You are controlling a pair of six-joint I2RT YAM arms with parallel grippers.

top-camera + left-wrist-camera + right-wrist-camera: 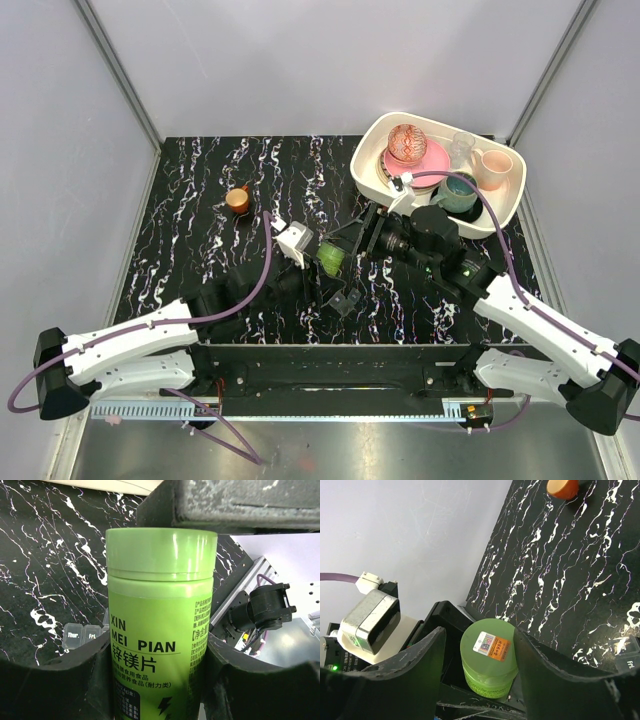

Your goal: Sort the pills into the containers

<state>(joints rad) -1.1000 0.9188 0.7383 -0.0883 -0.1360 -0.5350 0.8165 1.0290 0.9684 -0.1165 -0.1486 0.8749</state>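
Plainly, green bottle [160,630] reads "XIN MEI PIAN".

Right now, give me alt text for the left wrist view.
A green bottle labelled XIN MEI PIAN, lid on, is gripped between the left fingers. Behind it, a pill box shows Thur. and Fri. compartments on the black marbled table.

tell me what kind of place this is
Probably a robot lab test cell, not a home: two robot arms bolted at a marbled black tabletop, plain white enclosure walls, and props like a green pill bottle and a tub of dishes.
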